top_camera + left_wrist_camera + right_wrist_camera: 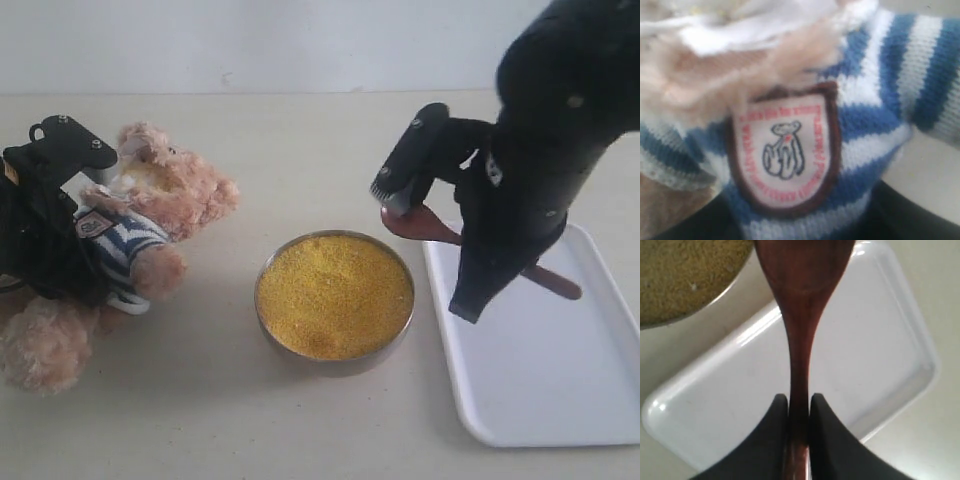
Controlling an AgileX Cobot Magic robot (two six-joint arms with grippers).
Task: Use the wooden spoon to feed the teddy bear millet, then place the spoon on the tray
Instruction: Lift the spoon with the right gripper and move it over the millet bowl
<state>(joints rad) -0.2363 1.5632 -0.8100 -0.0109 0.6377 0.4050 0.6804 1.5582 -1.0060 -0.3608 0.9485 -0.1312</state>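
Observation:
The teddy bear (170,190) leans at the left, its striped shirt and chest badge (785,155) filling the left wrist view. My left gripper (50,230) is shut on the bear's body, with its dark jaws flanking the shirt. The millet (335,295) fills a metal bowl (335,362) in the middle. My right gripper (799,400) is shut on the handle of the wooden spoon (415,222). It holds the spoon in the air over the tray's far left part. The spoon's oval end (799,300) points toward the bowl, and no grain shows on it. The white tray (540,400) lies at the right.
The beige tabletop (300,150) runs back to a pale wall. The bowl's rim and the tray's left edge stand a small gap apart. The right arm's black body (560,130) towers over the tray.

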